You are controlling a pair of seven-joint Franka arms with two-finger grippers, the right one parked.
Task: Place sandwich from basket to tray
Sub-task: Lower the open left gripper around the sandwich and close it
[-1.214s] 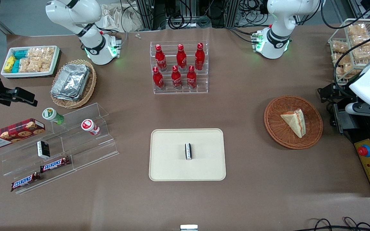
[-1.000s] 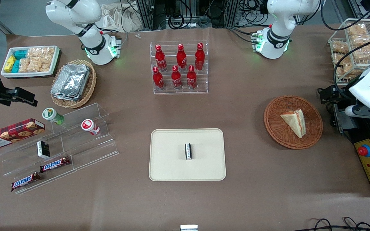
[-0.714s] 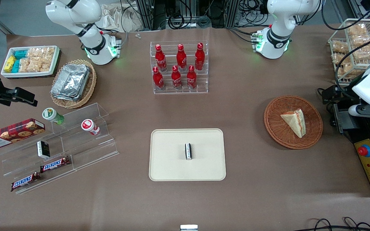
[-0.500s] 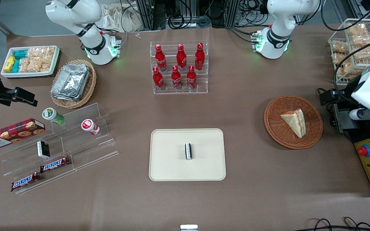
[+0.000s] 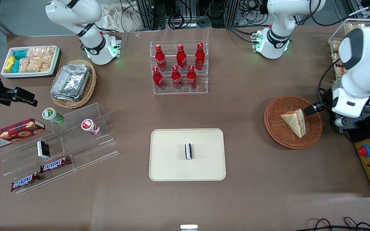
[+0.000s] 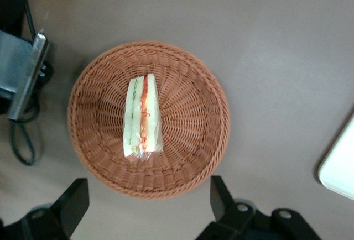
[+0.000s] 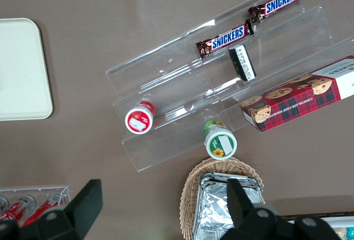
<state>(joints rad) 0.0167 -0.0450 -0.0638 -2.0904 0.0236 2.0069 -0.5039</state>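
Frontally, the triangular clear-wrapped beige sandwich lay inside the round reddish-brown wicker basket, the left gripper above the basket's rim. From the wrist, its fingers spread wide, straddling the sandwich's long axis.

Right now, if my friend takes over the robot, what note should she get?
Gripper: open and empty, hovering above the basket, fingers wide apart, touching nothing.
Sandwich: lying in the middle of the basket, wrapped, not yet picked up.
Tray: nearer the front camera, toward the middle of the table; a small black-and-white bar sits at its centre, with bare space around it.
Done: the arm has been brought over the basket.
Left: lower, shut the gripper on the sandwich, lift it, carry it to the tray, set it down beside the bar, let go.
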